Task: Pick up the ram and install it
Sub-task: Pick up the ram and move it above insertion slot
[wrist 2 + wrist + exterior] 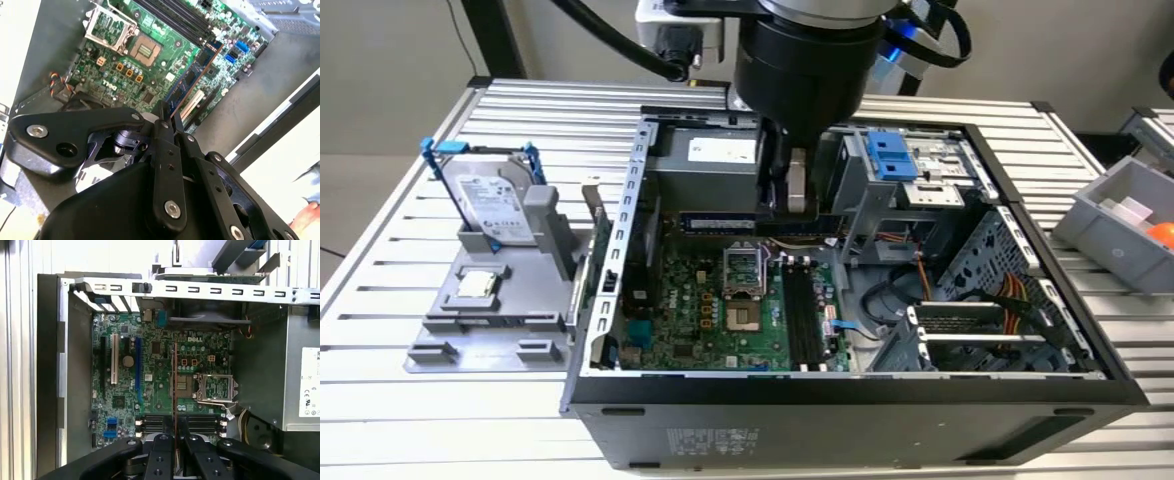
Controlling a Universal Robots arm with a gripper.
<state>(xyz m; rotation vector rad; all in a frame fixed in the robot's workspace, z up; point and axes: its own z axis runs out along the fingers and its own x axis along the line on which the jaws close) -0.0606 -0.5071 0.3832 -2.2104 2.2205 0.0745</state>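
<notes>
Gripper (pixel 169 114) fingers (pixel 163 140) are clenched on the ram (pixel 192 75), pinching it near its middle between the 2 black tips; the blue stick juts out from them, held over the motherboard (pixel 150 80) inside the open computer case (pixel 854 400); in the first wrist view the ram (pixel 175 375) shows edge-on as a thin dark line beside the CPU socket (pixel 215 387), lying crosswise to the long black slots (pixel 200 422) that run just beside the fingertips; in the exterior view the arm (pixel 801 60) reaches down into the case near its far edge, next to the power supply (pixel 707 160); the case stands in the middle of the slatted table (pixel 400 270); a hard drive (pixel 500 205) stands upright in a grey holder (pixel 494 320) near the table's edge at the exterior view's left; a grey bin (pixel 1107 215) sits at the opposite edge.
</notes>
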